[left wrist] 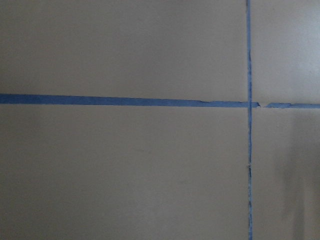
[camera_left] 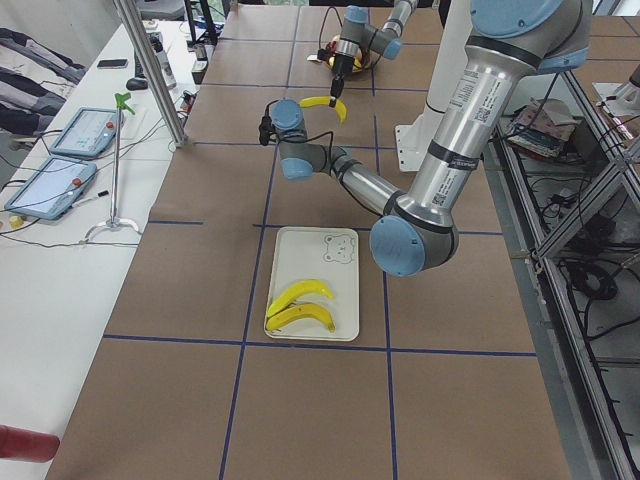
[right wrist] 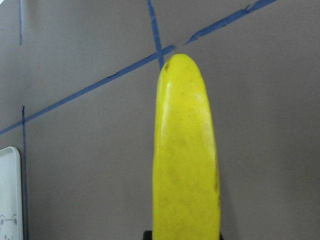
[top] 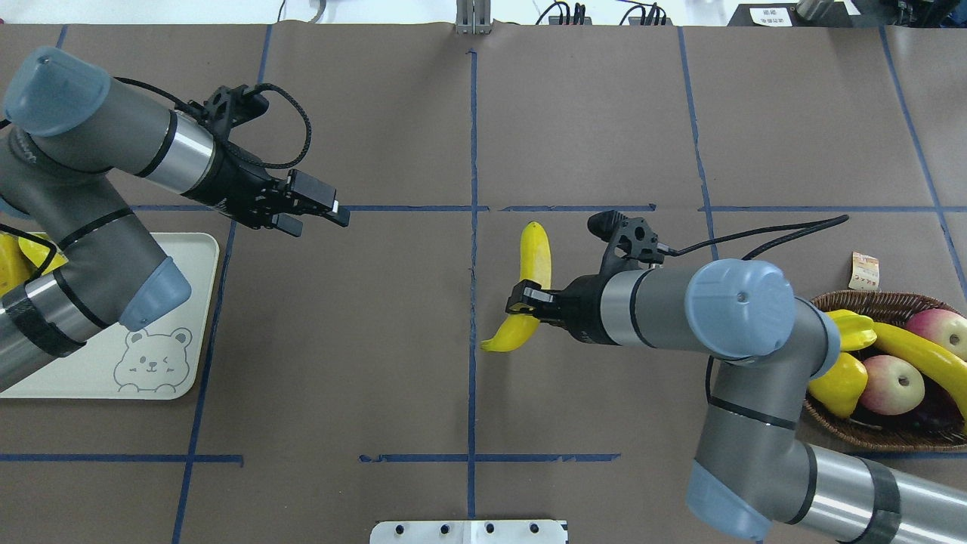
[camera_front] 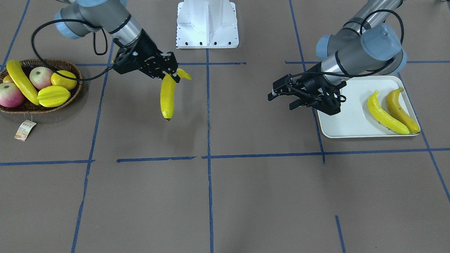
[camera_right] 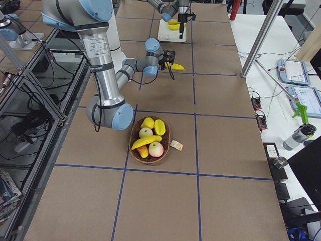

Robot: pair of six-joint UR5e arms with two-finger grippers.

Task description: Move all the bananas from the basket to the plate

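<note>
My right gripper is shut on the stem end of a yellow banana, which hangs above the table near its middle and fills the right wrist view. One banana lies in the wicker basket on my right side. Two bananas lie on the cream plate on my left side. Beside the plate's inner edge, my left gripper hovers open and holds nothing. The left wrist view shows only table paper and blue tape.
The basket also holds two apples, a starfruit and a lemon, with a paper tag on a string beside it. The white robot base stands at the table's robot-side edge. Blue tape lines cross the brown table.
</note>
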